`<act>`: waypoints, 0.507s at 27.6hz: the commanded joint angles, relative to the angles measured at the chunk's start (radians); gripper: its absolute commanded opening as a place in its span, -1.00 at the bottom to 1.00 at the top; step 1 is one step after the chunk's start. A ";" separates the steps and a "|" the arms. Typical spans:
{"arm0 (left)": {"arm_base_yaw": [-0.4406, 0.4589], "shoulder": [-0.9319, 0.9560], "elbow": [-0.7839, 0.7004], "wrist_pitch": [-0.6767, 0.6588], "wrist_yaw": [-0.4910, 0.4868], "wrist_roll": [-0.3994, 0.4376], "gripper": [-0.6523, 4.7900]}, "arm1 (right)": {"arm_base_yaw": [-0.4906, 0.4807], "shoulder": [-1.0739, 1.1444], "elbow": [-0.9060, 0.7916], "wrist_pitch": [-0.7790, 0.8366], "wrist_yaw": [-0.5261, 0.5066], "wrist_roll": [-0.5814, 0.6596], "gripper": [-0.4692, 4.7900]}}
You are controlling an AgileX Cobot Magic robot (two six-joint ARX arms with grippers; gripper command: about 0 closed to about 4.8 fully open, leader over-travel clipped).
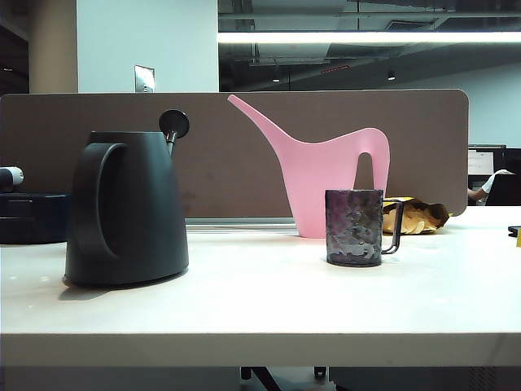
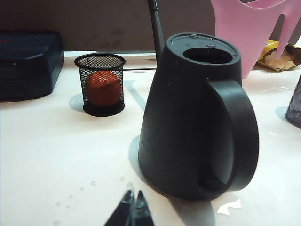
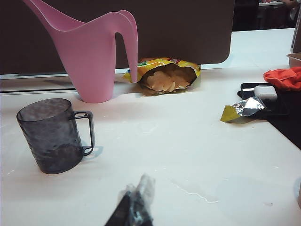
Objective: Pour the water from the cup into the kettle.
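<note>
The black kettle (image 1: 130, 212) stands on the left of the white table (image 1: 269, 309), its looped handle toward the camera; its top hole is open (image 2: 197, 117). The dimpled dark cup (image 1: 354, 228) stands upright to the right, handle pointing right. In the left wrist view my left gripper (image 2: 134, 200) is shut and empty, well above the table just short of the kettle. In the right wrist view my right gripper (image 3: 138, 193) is shut on nothing, well back from the cup (image 3: 49, 136). Neither gripper shows in the exterior view.
A pink watering can (image 1: 326, 175) stands behind the cup by the brown partition. An open chips bag (image 3: 164, 75), a foil wrapper (image 3: 240, 110) and a red cloth (image 3: 284, 77) lie to the right. A mesh pot with an orange ball (image 2: 100, 84) and a dark box (image 2: 28, 63) sit beyond the kettle.
</note>
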 commanded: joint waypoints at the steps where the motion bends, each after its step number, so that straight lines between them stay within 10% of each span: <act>1: 0.000 0.001 0.002 0.014 -0.003 0.008 -0.78 | 0.001 0.000 0.001 0.015 -0.001 -0.002 -0.85; 14: 0.000 0.001 0.002 0.014 -0.003 0.008 -0.78 | 0.001 0.000 0.006 0.018 -0.002 -0.002 -0.85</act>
